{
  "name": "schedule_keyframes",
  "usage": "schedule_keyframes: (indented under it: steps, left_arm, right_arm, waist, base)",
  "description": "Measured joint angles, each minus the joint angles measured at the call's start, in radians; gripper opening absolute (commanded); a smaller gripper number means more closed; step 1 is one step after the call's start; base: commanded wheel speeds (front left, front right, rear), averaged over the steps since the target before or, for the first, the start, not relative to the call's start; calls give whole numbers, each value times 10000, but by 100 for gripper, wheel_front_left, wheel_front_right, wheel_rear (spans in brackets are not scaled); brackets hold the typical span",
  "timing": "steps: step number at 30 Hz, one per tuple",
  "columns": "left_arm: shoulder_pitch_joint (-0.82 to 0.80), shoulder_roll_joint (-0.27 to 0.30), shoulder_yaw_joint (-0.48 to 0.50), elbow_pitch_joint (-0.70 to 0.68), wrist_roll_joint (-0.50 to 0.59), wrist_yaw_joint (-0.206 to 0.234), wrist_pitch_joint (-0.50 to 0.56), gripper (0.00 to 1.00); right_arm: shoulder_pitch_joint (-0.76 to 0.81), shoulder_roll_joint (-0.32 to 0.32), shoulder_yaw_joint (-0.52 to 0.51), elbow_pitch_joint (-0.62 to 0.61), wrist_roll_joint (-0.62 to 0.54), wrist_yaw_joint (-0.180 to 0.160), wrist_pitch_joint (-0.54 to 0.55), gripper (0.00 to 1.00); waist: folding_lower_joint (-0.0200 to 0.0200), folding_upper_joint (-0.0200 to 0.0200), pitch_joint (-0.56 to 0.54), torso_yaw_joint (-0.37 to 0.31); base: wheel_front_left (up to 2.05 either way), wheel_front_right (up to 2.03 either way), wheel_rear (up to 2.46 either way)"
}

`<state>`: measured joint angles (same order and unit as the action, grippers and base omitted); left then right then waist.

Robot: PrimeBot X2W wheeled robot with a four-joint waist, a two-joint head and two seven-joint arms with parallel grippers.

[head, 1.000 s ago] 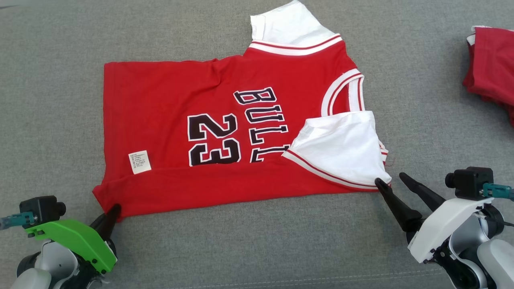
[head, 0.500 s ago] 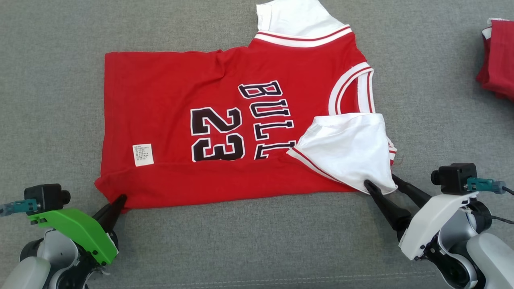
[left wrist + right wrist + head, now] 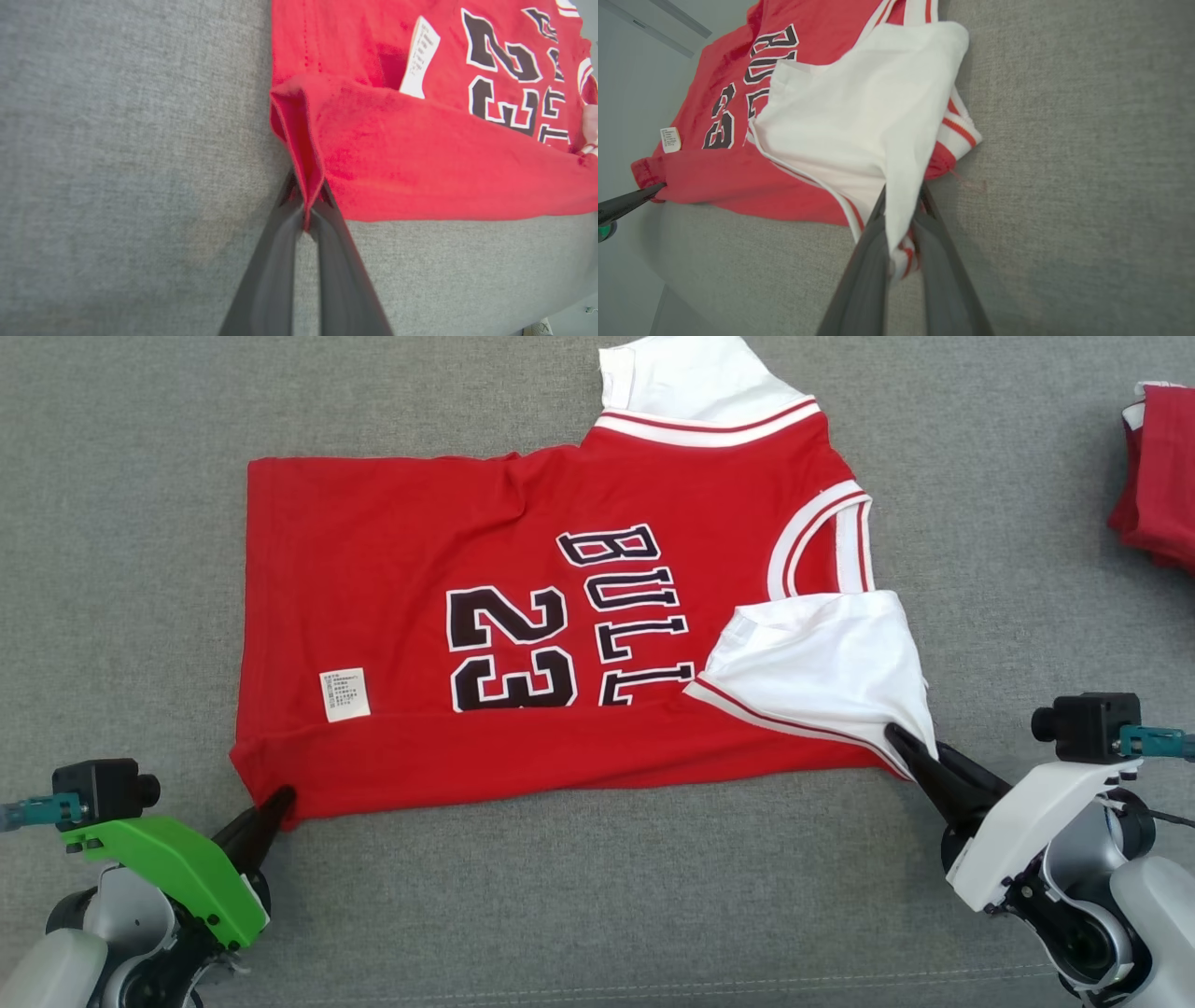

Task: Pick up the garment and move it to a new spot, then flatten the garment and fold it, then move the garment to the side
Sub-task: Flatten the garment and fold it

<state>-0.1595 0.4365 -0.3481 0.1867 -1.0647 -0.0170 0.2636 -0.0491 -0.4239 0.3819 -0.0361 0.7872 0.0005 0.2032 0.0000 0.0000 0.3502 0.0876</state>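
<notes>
The garment (image 3: 448, 569) is a red jersey with white sleeves and black "BULLS 23" lettering, spread sideways on the grey fabric surface (image 3: 597, 896). Its near edge is folded up over itself, with a white label (image 3: 344, 694) showing. My left gripper (image 3: 278, 800) is shut on the jersey's near-left hem corner (image 3: 306, 186). At the near-right corner my right gripper (image 3: 910, 747) is shut on the white sleeve (image 3: 822, 672), whose cloth (image 3: 896, 224) bunches between the dark fingers (image 3: 864, 266). The other arm's fingertip (image 3: 630, 205) pokes in at the left of the right wrist view.
A second red garment (image 3: 1158, 485) lies folded at the right edge of the surface. Grey cloth stretches open in front of the jersey and to its left. A seam (image 3: 653, 985) runs along the near edge.
My right gripper moved in onto the white sleeve's corner and closed on it. The left gripper stayed clamped on the hem corner. The camera shifted slightly.
</notes>
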Motion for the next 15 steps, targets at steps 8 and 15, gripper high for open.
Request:
schedule_keyframes:
  steps: [8,15]
  left_arm:
    - [119,487,50,-176,-504,-288,667,0]
    - [1034,1097,-107,-1007,-562,-456,1145,0]
  right_arm:
    - [286,-297,-115,-12,688,255,410,0]
    - [954,-748,-326,-439,966,244,708,0]
  waist:
    - [1,0,-137,-65]
    - [0,0,-312,-199]
  base:
    - [0,0,0]
    - [0,0,0]
